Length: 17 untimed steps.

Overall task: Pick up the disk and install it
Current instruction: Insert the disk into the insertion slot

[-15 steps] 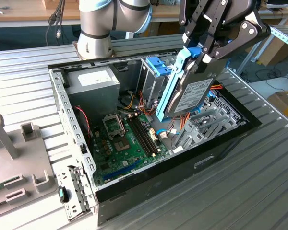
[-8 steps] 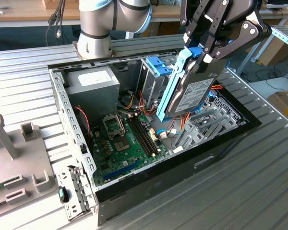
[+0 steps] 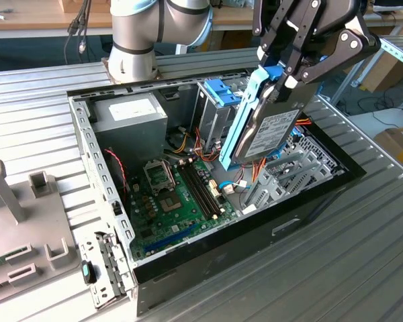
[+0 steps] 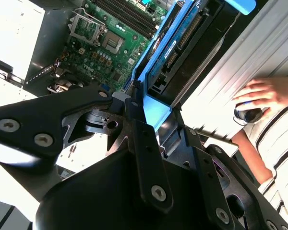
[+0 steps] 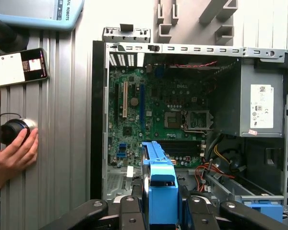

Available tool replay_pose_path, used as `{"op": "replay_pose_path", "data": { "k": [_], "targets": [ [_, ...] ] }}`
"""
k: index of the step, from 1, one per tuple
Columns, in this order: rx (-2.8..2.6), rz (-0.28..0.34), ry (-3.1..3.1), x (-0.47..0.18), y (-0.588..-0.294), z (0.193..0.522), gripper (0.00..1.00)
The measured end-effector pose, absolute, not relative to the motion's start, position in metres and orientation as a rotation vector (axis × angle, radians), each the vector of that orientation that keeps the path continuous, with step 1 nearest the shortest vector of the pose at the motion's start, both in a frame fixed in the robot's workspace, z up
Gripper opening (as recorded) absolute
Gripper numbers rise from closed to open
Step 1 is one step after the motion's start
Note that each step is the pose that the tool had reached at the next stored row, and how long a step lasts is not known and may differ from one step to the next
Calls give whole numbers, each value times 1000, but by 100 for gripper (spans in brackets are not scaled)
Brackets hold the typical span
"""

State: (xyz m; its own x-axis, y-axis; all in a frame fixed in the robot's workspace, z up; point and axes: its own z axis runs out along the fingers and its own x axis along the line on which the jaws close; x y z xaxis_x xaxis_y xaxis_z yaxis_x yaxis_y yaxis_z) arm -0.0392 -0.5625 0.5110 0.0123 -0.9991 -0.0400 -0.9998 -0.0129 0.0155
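The disk (image 3: 269, 131) is a grey-metal drive with a white label and a light-blue rail frame (image 3: 245, 114). It hangs steeply tilted over the open computer case (image 3: 87, 141), just to the exterior view's right of the metal drive cage (image 3: 218, 111). My gripper (image 3: 282, 74) is shut on the disk's upper end, clear of the case. In the first wrist view the disk (image 5: 161, 184) shows edge-on between the fingers (image 5: 127, 211), above the motherboard (image 5: 163, 115). In the second wrist view the disk (image 4: 182, 48) juts out past the gripper (image 4: 153, 120).
Inside the case are a grey power supply (image 3: 131, 114), coloured cables (image 3: 188, 144) and a blue clip (image 3: 221, 90) atop the cage. A person's hand (image 5: 9, 158) rests on a black knob (image 5: 12, 130) beside the case. A phone (image 5: 17, 67) and grey fixtures (image 3: 13, 221) lie on the ribbed table.
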Motion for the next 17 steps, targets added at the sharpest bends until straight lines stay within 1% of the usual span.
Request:
{"op": "replay_pose_path", "data": {
  "k": [2,9,17],
  "targets": [
    [-2222,61,2196,-39,-567,511,36],
    [-2222,61,2195,-37,-567,511,36],
    [-2222,61,2196,-14,-567,511,36]
  ]
}}
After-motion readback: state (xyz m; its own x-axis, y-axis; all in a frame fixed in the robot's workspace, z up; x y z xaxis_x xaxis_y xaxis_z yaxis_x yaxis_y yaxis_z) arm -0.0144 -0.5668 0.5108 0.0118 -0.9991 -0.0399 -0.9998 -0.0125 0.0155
